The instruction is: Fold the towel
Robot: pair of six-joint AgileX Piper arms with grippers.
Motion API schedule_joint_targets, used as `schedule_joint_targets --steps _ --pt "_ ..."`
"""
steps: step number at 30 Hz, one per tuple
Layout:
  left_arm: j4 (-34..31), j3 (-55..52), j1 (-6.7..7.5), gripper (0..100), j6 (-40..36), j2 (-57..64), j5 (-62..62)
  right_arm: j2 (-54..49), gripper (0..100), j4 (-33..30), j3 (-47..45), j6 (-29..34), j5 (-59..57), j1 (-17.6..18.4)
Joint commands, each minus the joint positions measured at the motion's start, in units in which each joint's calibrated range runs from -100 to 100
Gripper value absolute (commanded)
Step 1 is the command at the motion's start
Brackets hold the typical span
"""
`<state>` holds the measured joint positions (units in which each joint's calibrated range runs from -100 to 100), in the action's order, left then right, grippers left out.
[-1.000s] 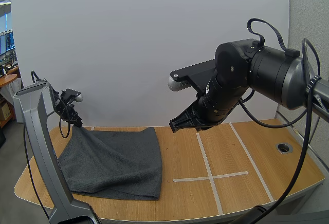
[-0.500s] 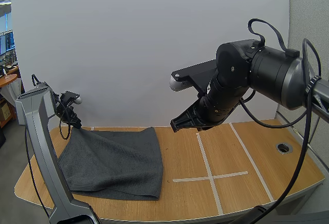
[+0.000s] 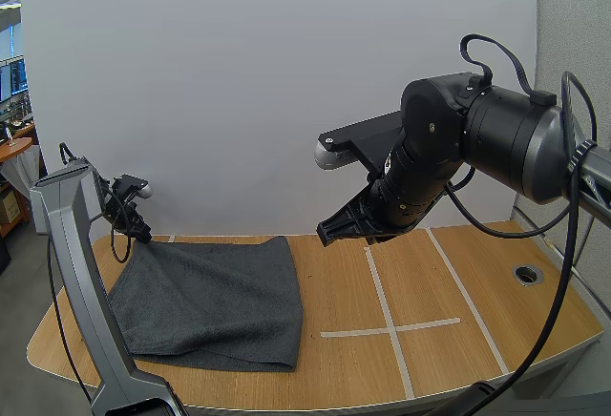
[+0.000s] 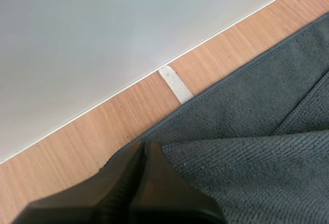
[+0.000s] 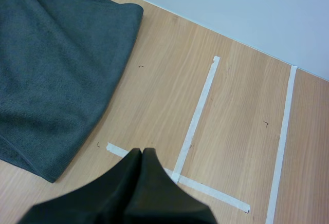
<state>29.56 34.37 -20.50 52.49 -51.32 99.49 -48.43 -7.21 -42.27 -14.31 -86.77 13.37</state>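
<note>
One towel, two claws, one table.
Dark grey towel (image 3: 210, 297) lies doubled on the table's (image 3: 477, 273) left half. My left claw (image 3: 141, 233) is closed, pinching its far-left corner. My right claw (image 3: 329, 235) is closed on nothing, hanging mid-table, well apart.

The towel (image 3: 215, 297) is dark grey and plush (a bit like fleece), doubled over on itself so that one layer lies on the other, with a rounded fold down its right side. It lies spread on the left half of the wooden table (image 3: 449, 359), its far left corner drawn up into a slight peak.
</note>
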Motion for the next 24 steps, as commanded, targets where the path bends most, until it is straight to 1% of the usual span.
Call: schedule_joint_targets --steps 1,3,4,6,8,9,12,13,15,20,24 --pt "0.3 0.4 -0.08 0 -0.5 0.0 -0.9 -0.3 0 0.1 -0.2 -0.3 -0.3 -0.2" --pt "0.4 0.4 -0.08 0 -0.6 0.0 -0.9 -0.3 0 0.1 -0.2 -0.3 -0.3 -0.2" --pt "0.4 0.4 -0.08 3 -0.6 0.0 -0.9 -0.3 0 0.1 -0.2 -0.3 -0.3 -0.2" --pt "0.4 0.4 -0.08 14 -1.0 0.0 -0.9 -0.3 0 0.1 -0.2 -0.3 -0.4 -0.2" --pt "0.4 0.4 -0.08 34 -1.0 0.0 -0.6 -0.3 0 0.1 -0.2 -0.4 -0.4 -0.2" --pt "0.4 0.4 -0.17 49 -1.1 0.0 -0.4 -0.3 0 0.1 -0.2 -0.4 -0.4 -0.2" --pt "1.4 0.4 -0.32 84 -1.1 0.0 0.2 -0.3 0 0.1 -0.2 -0.5 -0.4 -0.2" --pt "1.9 0.6 -0.48 94 -1.1 0.0 0.5 -0.3 0 0.1 -0.2 -0.5 -0.4 -0.2" --pt "2.8 1.4 -0.75 100 -1.4 0.0 0.5 -0.3 0 0.1 -0.2 -0.5 -0.4 -0.2" --pt "4.5 7.0 -1.80 100 -3.3 0.0 0.5 -0.3 0 0.1 -0.2 -0.5 -0.4 -0.2" --pt "4.7 10.5 -3.15 100 -6.7 1.4 0.5 -0.3 0 0.1 -0.2 -0.5 -0.1 -0.2"
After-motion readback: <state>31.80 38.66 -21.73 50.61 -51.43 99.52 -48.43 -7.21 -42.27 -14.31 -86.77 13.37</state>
